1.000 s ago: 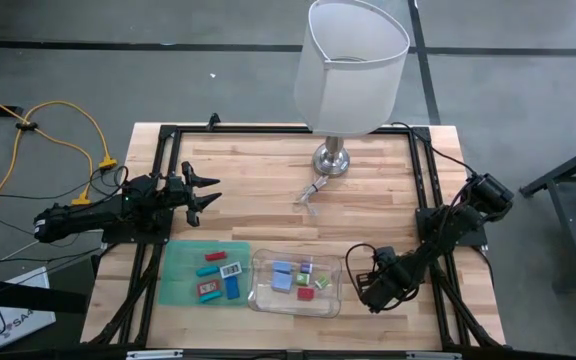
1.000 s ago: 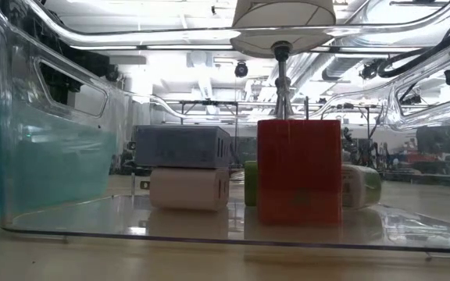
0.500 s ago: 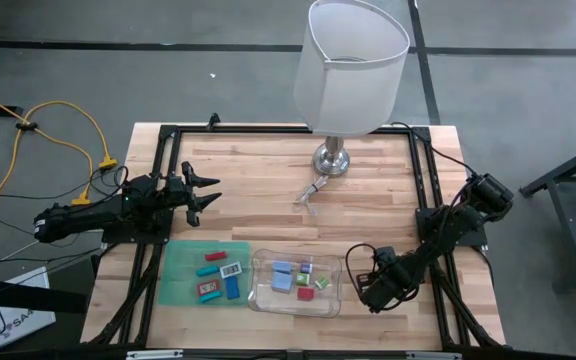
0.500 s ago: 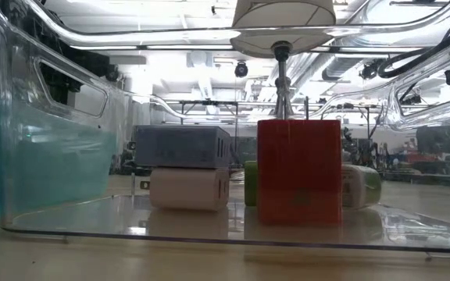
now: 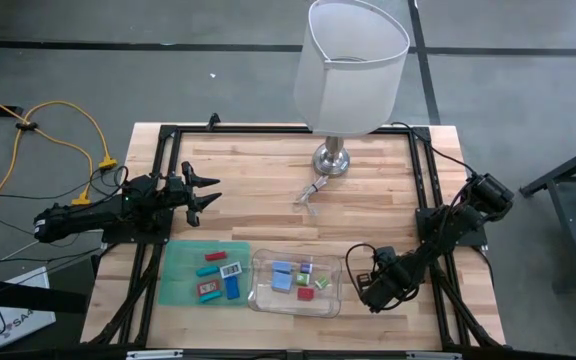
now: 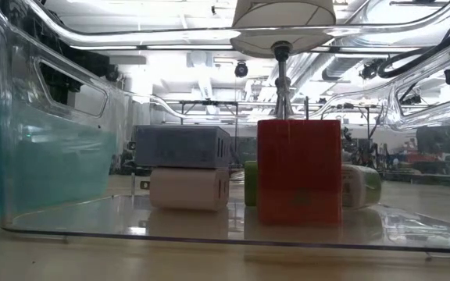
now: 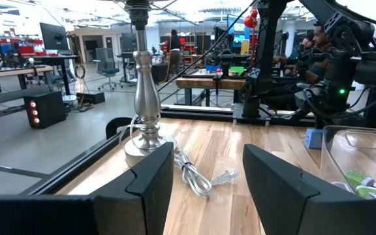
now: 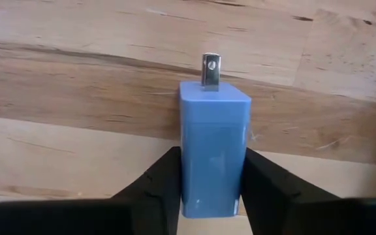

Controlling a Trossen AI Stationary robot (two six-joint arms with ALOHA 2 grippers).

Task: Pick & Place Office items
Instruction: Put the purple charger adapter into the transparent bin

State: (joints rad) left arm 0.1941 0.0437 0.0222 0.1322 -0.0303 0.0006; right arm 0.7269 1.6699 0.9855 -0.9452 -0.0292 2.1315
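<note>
Small coloured office items lie in a green see-through bin and in a clear tray (image 5: 264, 300); the low view shows a red block (image 6: 299, 172) and a white one (image 6: 187, 189) in the tray. Right of the tray, my right gripper (image 5: 368, 287) points down, shut on a blue plug block (image 8: 213, 140) with a metal prong (image 8: 211, 70). In the high view the gripper hides this block. My left gripper (image 5: 208, 195) waits open at the table's left edge, level, with nothing between its fingers (image 7: 152, 176). My right gripper pinches the blue block's two long sides (image 8: 189, 171) between its two fingers, at the end away from the prong. The fingers come from above, pointing down. The block lies flat over the wood; whether it rests on the table I cannot tell.
A white-shaded lamp (image 5: 351, 65) stands on a silver base (image 5: 332, 160) at the far middle, its cord and plug (image 5: 310, 193) lying in front of it. A black frame (image 5: 163, 180) runs along the table's edges. Bare wood lies between lamp and tray.
</note>
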